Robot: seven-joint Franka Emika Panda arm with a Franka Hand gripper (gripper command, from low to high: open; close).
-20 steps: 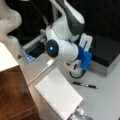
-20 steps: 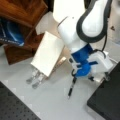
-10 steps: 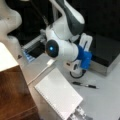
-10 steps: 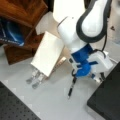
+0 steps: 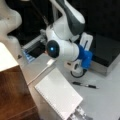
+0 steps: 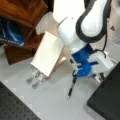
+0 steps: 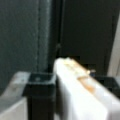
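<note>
Arm: white Franka arm with blue fittings at the wrist, bent low over the desk [image 5: 107, 100] in both front views.
Gripper: at the low end of the arm [image 5: 76, 68], above the desk surface beside the blue fittings; in a front view [image 6: 75, 73] it sits well above the pen. Whether it is spread or closed cannot be told, but it most likely grips something.
Pen: dark, slim, lying flat on the desk [image 5: 84, 85]; in a front view [image 6: 71, 87] it runs down from under the blue fittings, well apart from the gripper. It is not the nearest thing to the gripper.
Notebook: white pad with a spiral edge [image 5: 58, 93], lying flat just beside the pen toward a front view's left; also seen [image 6: 48, 53] a little apart from the wooden stand.
Clips: two metal pieces at the notebook's lower end [image 6: 35, 78], resting on the desk.
Wooden stand: brown, at a front view's left [image 5: 12, 95], and at a front view's top left [image 6: 22, 15].
Black box: dark slab at a front view's right [image 5: 105, 50].
Wrist view: a white, orange-flecked object [image 7: 77, 87] close to the lens before a dark background; what it is cannot be told.
</note>
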